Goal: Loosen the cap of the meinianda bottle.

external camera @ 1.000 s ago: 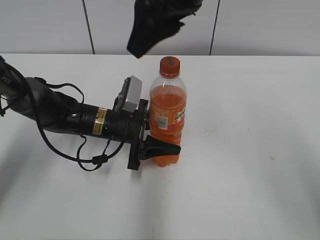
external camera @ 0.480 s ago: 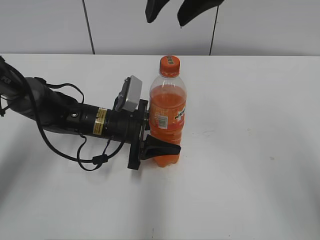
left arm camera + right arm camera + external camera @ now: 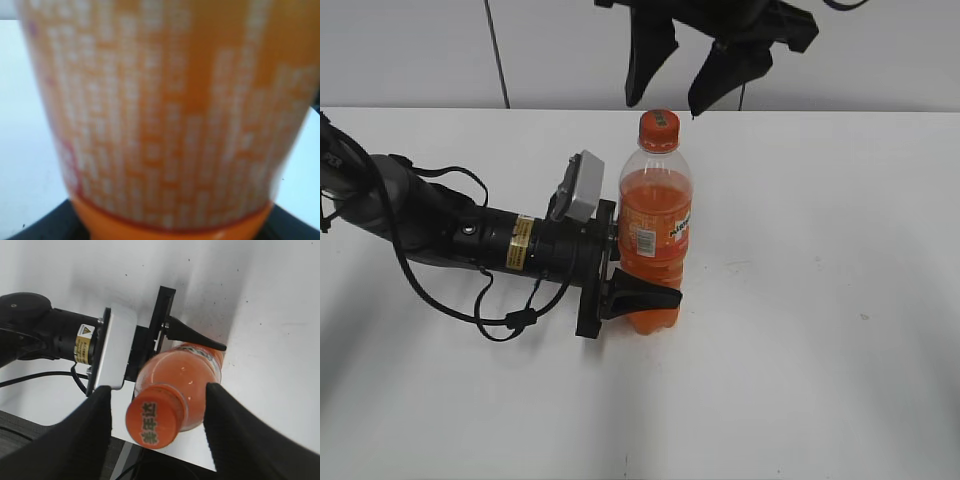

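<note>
Right pincer lower, cap beneath.

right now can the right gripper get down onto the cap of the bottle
Probably yes. The right gripper hangs open above the cap, its fingers spread either side of it, and nothing sits between them. The left gripper clamps the bottle low down, well clear of the top.

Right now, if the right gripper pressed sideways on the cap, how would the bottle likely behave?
The bottle looks nearly full of drink, so probably heavy for its size. Tall and narrow, it could tip alone, but the left gripper clamps its lower body, so it should hold. The smooth wall may flex or slip slightly. The right gripper is above the cap.
</note>
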Action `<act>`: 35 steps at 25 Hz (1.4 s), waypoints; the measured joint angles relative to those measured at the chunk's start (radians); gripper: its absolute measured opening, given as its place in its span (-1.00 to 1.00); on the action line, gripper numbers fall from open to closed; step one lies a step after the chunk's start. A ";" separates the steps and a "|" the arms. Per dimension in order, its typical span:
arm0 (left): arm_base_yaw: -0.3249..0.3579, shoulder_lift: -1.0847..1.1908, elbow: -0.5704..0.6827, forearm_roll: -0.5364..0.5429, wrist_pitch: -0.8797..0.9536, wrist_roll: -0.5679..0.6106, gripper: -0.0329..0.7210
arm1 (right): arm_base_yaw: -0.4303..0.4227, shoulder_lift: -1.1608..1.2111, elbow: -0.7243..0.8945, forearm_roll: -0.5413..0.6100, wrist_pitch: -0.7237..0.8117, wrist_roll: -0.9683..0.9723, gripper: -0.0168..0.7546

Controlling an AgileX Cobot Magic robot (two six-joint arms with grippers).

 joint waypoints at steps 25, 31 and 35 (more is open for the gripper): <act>0.000 0.000 0.000 -0.001 0.000 -0.003 0.15 | 0.000 0.000 0.049 0.040 0.000 0.011 0.18; 0.000 0.000 0.000 -0.001 -0.001 -0.003 0.15 | 0.000 0.012 0.049 0.040 0.000 0.011 -0.04; 0.000 0.000 0.000 -0.003 0.000 -0.005 0.15 | 0.000 0.012 0.049 0.039 0.000 0.011 -0.16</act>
